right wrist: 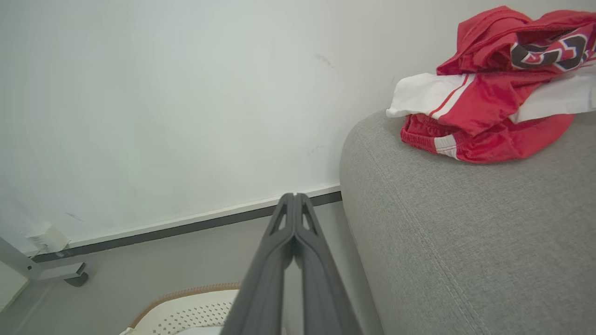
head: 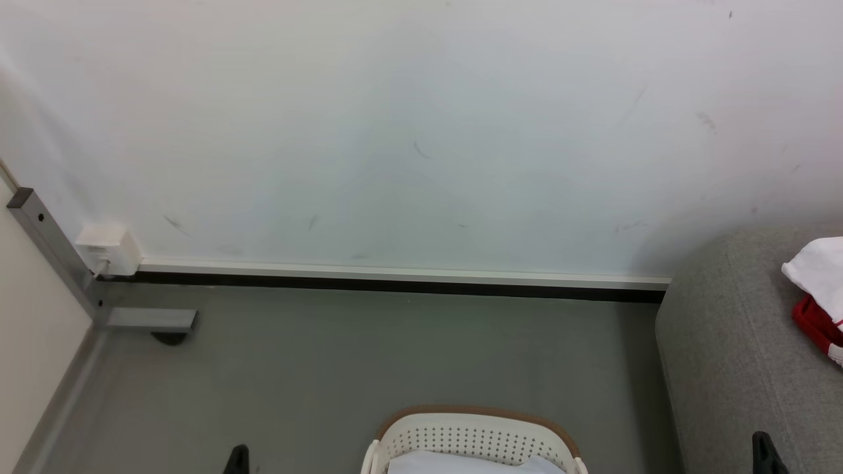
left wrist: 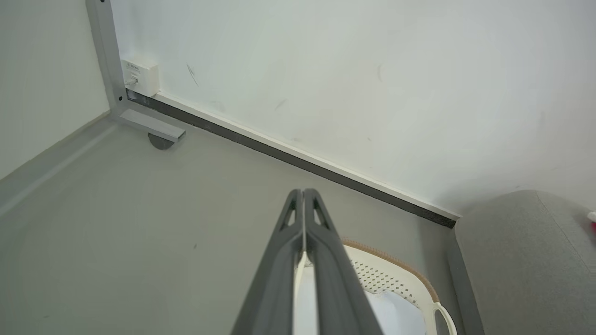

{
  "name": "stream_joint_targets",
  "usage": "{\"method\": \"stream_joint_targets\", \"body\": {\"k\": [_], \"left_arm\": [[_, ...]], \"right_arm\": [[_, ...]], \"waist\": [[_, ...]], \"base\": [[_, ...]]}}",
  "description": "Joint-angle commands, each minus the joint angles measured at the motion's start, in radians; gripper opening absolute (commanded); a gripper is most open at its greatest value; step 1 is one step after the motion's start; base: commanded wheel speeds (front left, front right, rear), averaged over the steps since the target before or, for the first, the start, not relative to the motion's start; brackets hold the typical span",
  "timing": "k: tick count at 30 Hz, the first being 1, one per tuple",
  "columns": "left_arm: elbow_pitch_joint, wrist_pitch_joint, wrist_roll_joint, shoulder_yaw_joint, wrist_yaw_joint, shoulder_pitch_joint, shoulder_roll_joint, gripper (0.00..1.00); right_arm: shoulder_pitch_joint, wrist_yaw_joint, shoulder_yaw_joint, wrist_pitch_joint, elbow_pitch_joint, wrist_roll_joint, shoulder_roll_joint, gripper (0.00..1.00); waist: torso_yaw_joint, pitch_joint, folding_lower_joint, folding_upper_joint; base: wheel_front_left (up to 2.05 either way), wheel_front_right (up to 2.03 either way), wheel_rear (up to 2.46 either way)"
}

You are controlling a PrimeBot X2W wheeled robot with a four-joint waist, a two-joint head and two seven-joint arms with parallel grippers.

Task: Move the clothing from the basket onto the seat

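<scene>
The basket (head: 475, 431) stands on the floor at the bottom middle of the head view, with a plain white garment (head: 471, 465) inside. More clothing, a red jersey with a number over white pieces (right wrist: 498, 88), lies piled on the grey seat (right wrist: 465, 232) at the right. My left gripper (left wrist: 303, 191) is shut with nothing in it, up and to the left of the basket (left wrist: 396, 272). My right gripper (right wrist: 294, 196) is shut and holds nothing, beside the seat's rounded end. Their tips, left gripper (head: 238, 455) and right gripper (head: 764, 447), peek in at the head view's bottom edge.
A white wall with a dark skirting strip (head: 395, 283) runs behind the grey floor. A grey metal frame leg (head: 59, 257) and a white box (head: 108, 249) sit in the left corner. Open floor (head: 329, 355) lies between basket and wall.
</scene>
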Motion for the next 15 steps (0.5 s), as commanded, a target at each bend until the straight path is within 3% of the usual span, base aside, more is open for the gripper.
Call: {"method": "stream_joint_targets", "body": {"k": [1, 15], "left_arm": [[-0.013, 0.01, -0.042, 0.015, -0.008, -0.031, 0.001, 0.0], [-0.016, 0.069, -0.251, 0.065, -0.05, -0.063, -0.015, 0.0]], "right_arm": [[-0.032, 0.0, 0.0, 0.009, -0.017, 0.045, -0.008, 0.0], [-0.066, -0.001, 0.005, 0.068, -0.022, 0.281, -0.012, 0.0]], "waist": [[0.0, 0.001, 0.0, 0.0], [-0.003, 0.005, 0.0, 0.0]], "base": [[0.0, 0.0, 0.0], [0.0, 0.0, 0.0]]}}
